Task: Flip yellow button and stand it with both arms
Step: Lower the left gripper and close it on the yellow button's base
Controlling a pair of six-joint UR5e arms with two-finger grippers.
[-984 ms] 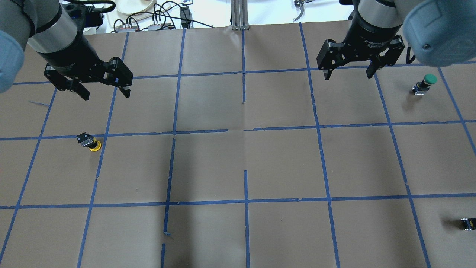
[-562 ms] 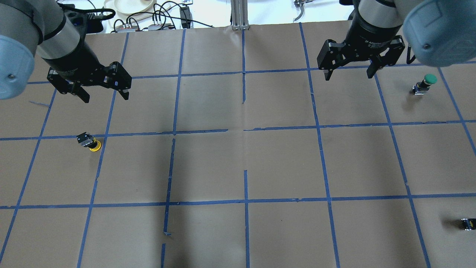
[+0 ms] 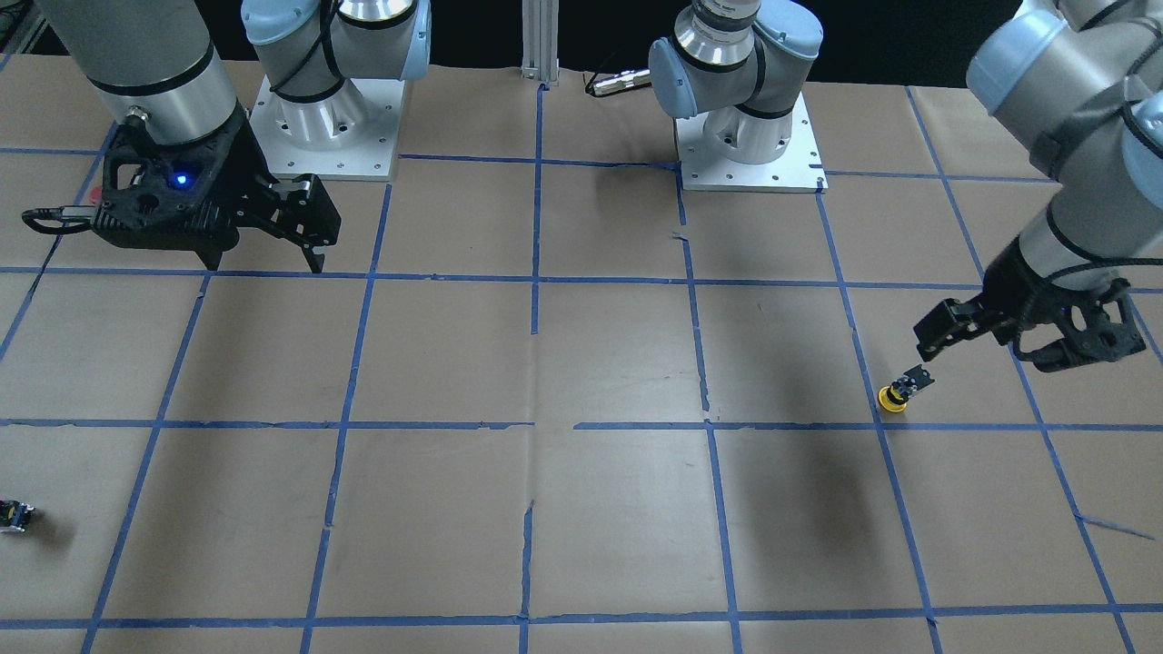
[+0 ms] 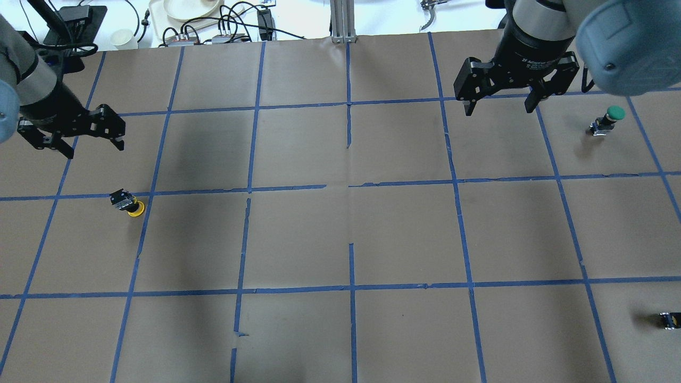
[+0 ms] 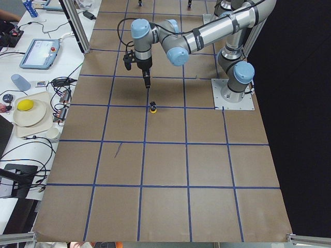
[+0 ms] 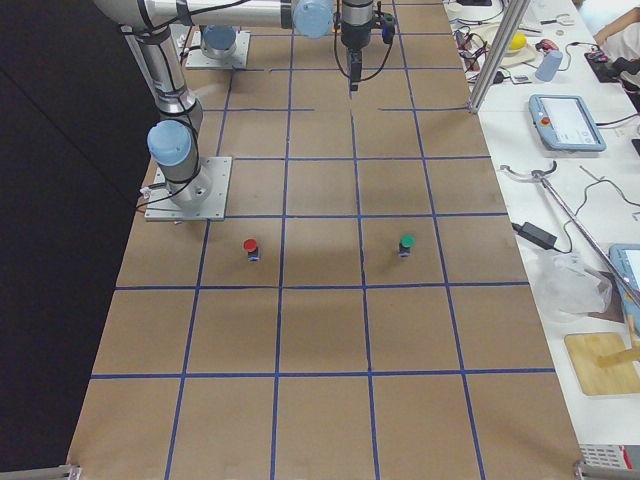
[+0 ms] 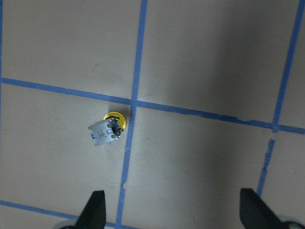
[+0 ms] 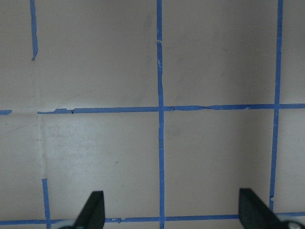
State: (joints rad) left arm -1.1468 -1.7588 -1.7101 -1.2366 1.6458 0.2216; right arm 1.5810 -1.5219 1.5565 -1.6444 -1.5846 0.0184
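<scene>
Yellow button [image 4: 129, 204]: left-middle of the overhead view, cap down on the counter [image 4: 404, 234], block base tilted upward, just beside a blue tape crossing.
Left claw [image 4: 94, 150]: upper left, fingers spread wide, empty, apart from the button.
Right claw [image 4: 499, 110]: upper right, spread wide, empty, over bare paper.
Green button [image 4: 609, 119]: far right, cap uppermost.

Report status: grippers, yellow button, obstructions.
Left gripper open, hovering near yellow button. Right gripper open, far off. Button cap-down, untouched. Nothing between.
</scene>
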